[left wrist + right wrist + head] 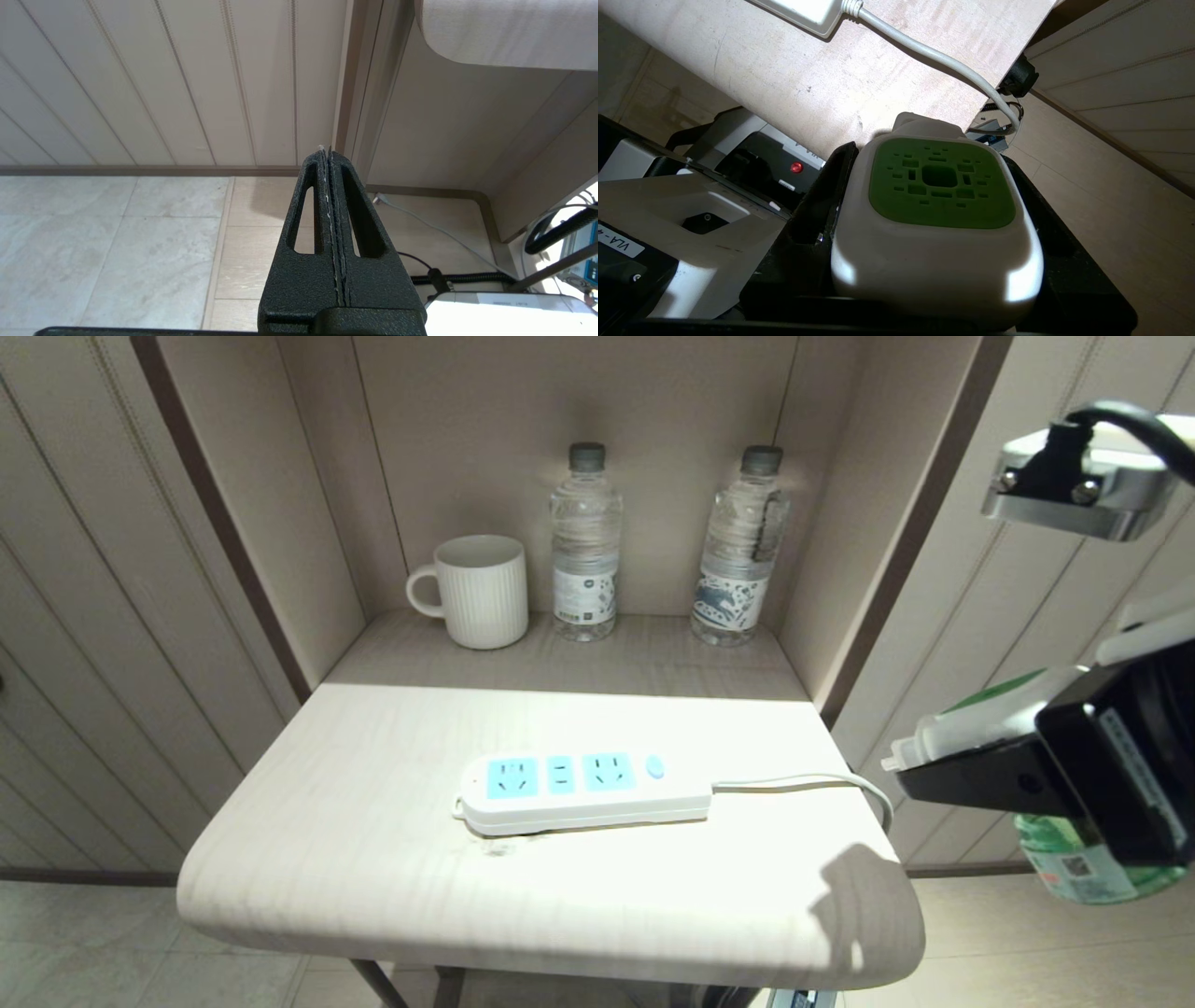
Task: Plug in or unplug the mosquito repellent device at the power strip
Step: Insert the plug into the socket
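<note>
The power strip (583, 793) lies on the pale wooden table (373, 859), white with three light-blue socket faces, all bare, and its cable (803, 782) runs off the right edge. My right gripper (990, 761) hangs off the table's right side, beyond the edge, shut on the mosquito repellent device (980, 714). The device's white cap with green square centre (941, 184) fills the right wrist view between the black fingers (822, 200), and its green bottle (1074, 863) hangs below. My left gripper (327, 151) is parked low, shut and empty, facing floor and wall panels.
A white ribbed mug (481, 590) and two water bottles (585, 541) (742, 546) stand in the alcove behind the table. Wall panels flank both sides. The strip's end and its cable (924, 51) show above the device in the right wrist view.
</note>
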Motion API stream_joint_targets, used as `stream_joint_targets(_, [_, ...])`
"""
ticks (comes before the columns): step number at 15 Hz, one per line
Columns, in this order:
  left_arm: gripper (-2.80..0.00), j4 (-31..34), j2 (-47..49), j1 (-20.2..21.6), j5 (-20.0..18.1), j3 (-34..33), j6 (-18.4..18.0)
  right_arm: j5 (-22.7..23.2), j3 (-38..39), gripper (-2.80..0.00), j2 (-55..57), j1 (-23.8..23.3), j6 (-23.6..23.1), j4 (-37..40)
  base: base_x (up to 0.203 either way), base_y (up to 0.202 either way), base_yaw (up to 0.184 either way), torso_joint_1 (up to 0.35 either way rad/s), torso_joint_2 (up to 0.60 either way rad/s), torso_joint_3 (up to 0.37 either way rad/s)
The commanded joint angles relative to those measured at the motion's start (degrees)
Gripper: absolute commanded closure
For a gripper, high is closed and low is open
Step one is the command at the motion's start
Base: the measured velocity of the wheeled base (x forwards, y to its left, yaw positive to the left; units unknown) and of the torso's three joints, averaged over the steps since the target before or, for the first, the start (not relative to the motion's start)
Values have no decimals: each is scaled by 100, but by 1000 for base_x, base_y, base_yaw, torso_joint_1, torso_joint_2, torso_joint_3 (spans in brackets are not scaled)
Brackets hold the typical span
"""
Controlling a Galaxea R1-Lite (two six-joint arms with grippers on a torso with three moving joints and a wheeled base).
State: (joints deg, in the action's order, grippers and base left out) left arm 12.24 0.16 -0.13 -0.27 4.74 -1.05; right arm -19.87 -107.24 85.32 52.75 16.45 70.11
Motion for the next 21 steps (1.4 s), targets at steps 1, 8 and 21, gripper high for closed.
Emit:
stream_joint_targets(1, [0, 7, 2, 4, 0, 0, -1, -26, 19, 0, -6, 7, 16, 46, 0, 0, 0, 0, 0, 0])
stream_joint_targets(8, [0, 7, 2, -4, -8, 0, 8, -32, 237, 0, -15, -1, 34, -301, 0, 0, 0, 57, -155, -97])
stream_joint_targets(21, [0, 7, 2, 3, -1, 0, -1, 1, 573, 0, 64, -45, 42, -569, 0, 0, 0, 200, -485, -279])
